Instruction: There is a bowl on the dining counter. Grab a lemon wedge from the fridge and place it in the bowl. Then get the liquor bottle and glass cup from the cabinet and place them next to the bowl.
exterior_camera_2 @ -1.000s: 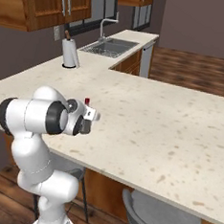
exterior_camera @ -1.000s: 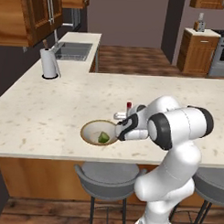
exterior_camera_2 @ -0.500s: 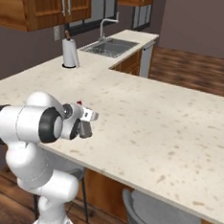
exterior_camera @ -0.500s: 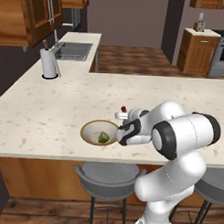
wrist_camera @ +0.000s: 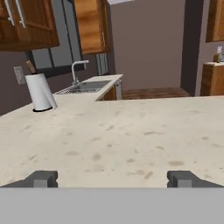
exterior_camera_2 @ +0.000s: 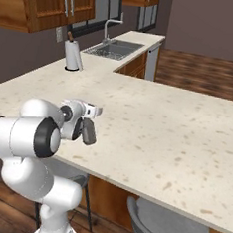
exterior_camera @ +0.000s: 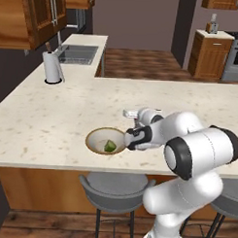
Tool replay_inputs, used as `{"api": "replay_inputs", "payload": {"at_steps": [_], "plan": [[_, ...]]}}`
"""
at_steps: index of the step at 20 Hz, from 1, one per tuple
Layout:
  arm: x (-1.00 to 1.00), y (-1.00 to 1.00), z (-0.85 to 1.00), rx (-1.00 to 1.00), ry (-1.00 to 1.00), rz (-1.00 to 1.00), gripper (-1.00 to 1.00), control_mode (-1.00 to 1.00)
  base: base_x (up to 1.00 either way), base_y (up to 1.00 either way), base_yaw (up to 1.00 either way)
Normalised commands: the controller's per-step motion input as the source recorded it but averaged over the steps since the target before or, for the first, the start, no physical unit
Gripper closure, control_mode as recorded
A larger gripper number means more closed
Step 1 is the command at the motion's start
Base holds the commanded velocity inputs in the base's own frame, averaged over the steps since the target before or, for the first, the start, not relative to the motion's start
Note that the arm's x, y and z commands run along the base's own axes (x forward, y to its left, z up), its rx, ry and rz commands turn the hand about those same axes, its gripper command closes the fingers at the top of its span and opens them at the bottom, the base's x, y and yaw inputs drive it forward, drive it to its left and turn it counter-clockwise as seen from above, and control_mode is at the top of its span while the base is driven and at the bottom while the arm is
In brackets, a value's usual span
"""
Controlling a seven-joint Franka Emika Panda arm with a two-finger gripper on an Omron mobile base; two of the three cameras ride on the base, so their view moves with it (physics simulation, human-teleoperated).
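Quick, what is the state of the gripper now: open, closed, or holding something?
Gripper: open, fingertips wide apart, holding nothing; it is above the dining counter.

Beige speckled stone bench [exterior_camera: 53, 114]; shallow round whitish, golden-brown-rimmed bowl [exterior_camera: 93, 141] with green lemon wedge [exterior_camera: 110, 146]; white paper towel roll [exterior_camera: 52, 67]; reddish-brown wooden cabinets [exterior_camera: 27, 15].

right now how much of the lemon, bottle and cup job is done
Done: a green lemon wedge lies in the bowl on the dining counter. In hand: nothing; the gripper is open and empty, beside the bowl. Left: the bottle is already on the counter by the bowl, but no glass cup is, so the cup still has to come from the cabinet.
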Motion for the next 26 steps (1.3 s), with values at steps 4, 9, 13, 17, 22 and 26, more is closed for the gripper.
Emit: {"api": "replay_inputs", "payload": {"at_steps": [4,9,13,17,22,26], "plan": [[-0.15,0.00,0.71,0.00,-0.15,0.00,-1.00,-1.00,0.00,0.00,0.00],[-0.29,-0.01,0.80,0.00,-0.16,0.00,-1.00,-1.00,0.00,0.00,0.00],[-0.46,-0.05,0.94,0.01,-0.18,0.00,-1.00,-1.00,0.00,0.00,0.00],[-0.65,-0.01,1.00,0.04,-0.17,0.00,-1.00,-1.00,0.00,0.00,0.00],[-0.89,0.00,1.00,0.10,-0.07,0.00,-1.00,-1.00,0.00,0.00,0.00],[-0.98,0.00,1.00,0.12,0.01,0.00,-1.00,-1.00,0.00,0.00,0.00]]}}
